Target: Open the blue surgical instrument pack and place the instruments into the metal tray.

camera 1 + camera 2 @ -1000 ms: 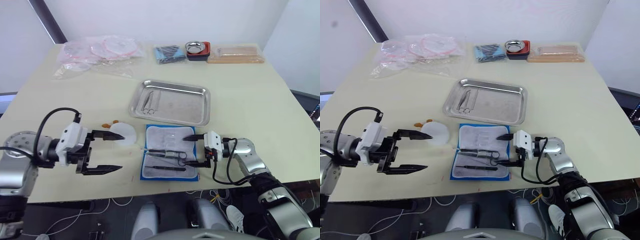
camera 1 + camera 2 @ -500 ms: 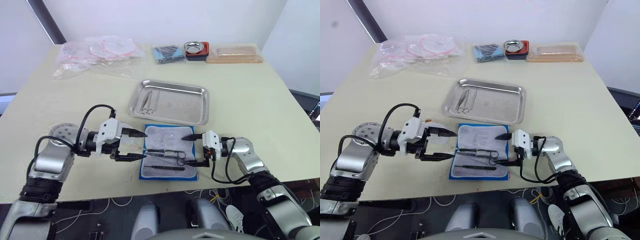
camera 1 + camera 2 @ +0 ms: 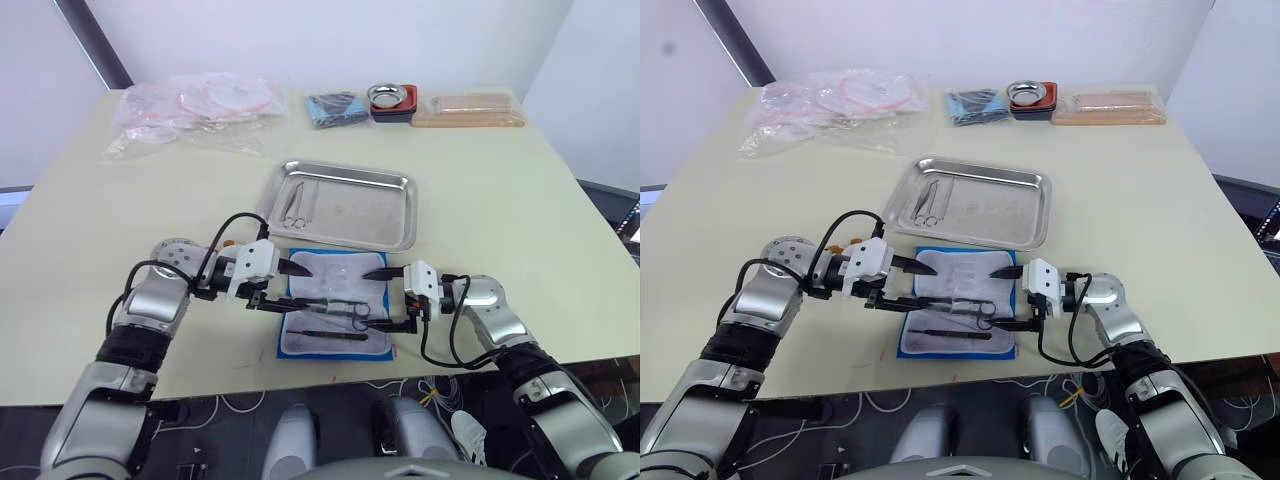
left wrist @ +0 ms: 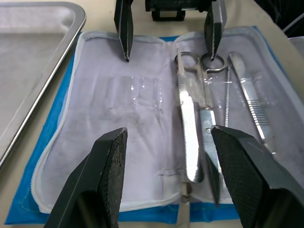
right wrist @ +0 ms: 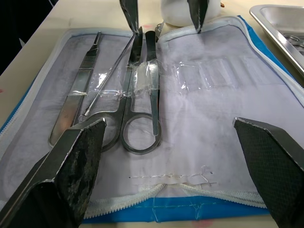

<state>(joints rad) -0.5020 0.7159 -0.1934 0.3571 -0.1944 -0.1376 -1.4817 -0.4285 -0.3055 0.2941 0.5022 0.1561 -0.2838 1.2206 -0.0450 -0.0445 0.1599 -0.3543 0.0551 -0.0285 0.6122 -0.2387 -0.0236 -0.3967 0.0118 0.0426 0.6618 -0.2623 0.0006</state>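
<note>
Blue surgical instrument pack (image 3: 335, 315): unzipped flat on the surface, just before the metal tray (image 3: 340, 205). Instruments (image 4: 199, 128): thin, rigid, slippery, strapped; grasp mid-shank. Left hand (image 3: 281, 284) and right hand (image 3: 378, 298) spread, empty.

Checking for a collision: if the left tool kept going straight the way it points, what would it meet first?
Probably the right tool, which faces the left tool from across the open pack. The instruments lie just below that line, so depth is uncertain.
</note>
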